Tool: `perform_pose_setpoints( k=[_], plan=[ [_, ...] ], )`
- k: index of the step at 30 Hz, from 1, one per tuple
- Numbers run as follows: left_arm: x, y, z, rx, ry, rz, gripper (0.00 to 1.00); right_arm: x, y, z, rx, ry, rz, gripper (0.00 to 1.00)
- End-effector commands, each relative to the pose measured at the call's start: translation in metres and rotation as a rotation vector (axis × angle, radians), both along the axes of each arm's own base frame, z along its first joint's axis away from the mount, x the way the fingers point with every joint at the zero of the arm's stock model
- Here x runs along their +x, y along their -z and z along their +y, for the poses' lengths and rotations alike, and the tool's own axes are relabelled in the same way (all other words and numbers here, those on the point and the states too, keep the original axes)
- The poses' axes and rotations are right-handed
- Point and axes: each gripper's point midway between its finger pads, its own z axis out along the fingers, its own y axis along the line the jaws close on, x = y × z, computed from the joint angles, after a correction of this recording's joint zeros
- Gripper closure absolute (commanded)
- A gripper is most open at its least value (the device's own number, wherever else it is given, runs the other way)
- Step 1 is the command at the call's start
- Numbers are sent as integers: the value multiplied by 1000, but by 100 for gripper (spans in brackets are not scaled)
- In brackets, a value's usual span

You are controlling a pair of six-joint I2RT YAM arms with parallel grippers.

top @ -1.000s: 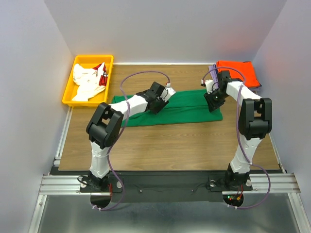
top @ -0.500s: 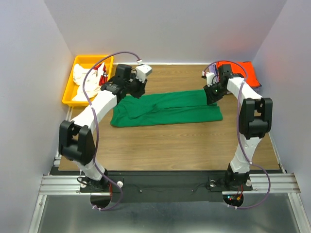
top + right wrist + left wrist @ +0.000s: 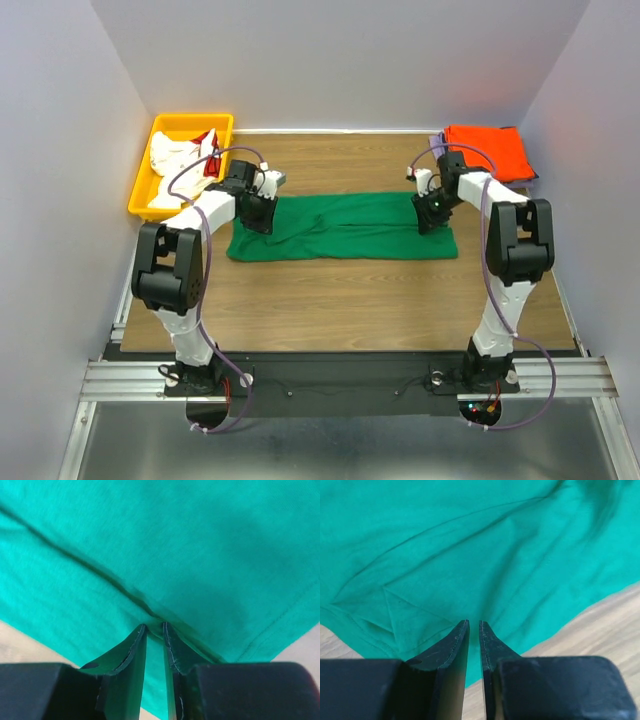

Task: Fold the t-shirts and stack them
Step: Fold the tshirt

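Worktop carries your green t-shirt as a long strip across its middle, lying flatter than a second ago. The folded orange t-shirt waits at the far right corner. Your left pincer has swung in to the strip's left end and your right pincer sits at the right end, both pinched narrow onto cloth. You look set for the crosswise fold.

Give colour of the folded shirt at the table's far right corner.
The folded shirt is orange; top external view shows it best.

Bin left of shirt on table
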Motion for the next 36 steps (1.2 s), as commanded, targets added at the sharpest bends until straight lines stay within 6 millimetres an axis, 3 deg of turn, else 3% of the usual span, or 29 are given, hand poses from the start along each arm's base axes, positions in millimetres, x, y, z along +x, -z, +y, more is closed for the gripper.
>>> perform_pose_setpoints(
  k=[1,3,5,6,7,8,9,10,11,12,13,14,15,18,20,22,25,28,31,36],
  plan=[
    [3,28,16,64,-47,55,74,-73,21,-1,-31,-27,185,75],
    [13,36,22,96,-53,55,74,-94,20,5,-9,-49,219,76],
    [37,44,21,126,-36,43,76,-131,13,27,36,-104,275,76],
    [49,45,21,137,-30,37,76,-142,11,25,35,-100,295,76],
    [61,47,19,151,-3,28,78,-158,4,46,96,-146,321,76],
    [93,44,14,159,8,9,78,-179,-3,55,127,-176,376,76],
    [112,41,12,169,21,-8,80,-186,-20,71,199,-213,360,76],
    [132,34,8,167,29,-32,80,-191,-29,83,224,-246,358,76],
    [167,17,-5,146,65,-85,80,-186,-46,93,273,-246,328,75],
    [182,4,-13,132,85,-120,79,-179,-53,95,277,-238,306,74],
    [207,-27,-23,116,95,-202,75,-169,-60,96,268,-222,279,74],
    [214,-44,-29,107,100,-244,71,-158,-64,95,251,-216,246,74],
    [216,-58,-36,86,112,-277,67,-140,-76,96,237,-220,182,74],
    [210,-104,-37,50,75,-398,59,-107,-71,83,139,-189,88,74],
    [194,-127,-29,29,38,-480,58,-85,-58,75,67,-166,57,74],
    [180,-135,-27,-3,17,-496,57,-72,-41,72,25,-156,54,74],
    [152,-128,-31,-64,6,-445,57,-67,-26,72,17,-152,84,75],
    [122,-100,-41,-132,27,-319,59,-77,-6,75,30,-155,153,75],
    [113,-83,-48,-176,22,-257,59,-89,3,78,44,-161,192,76],
    [109,-58,-53,-211,-19,-180,62,-131,18,84,62,-187,294,78]
  ],
)
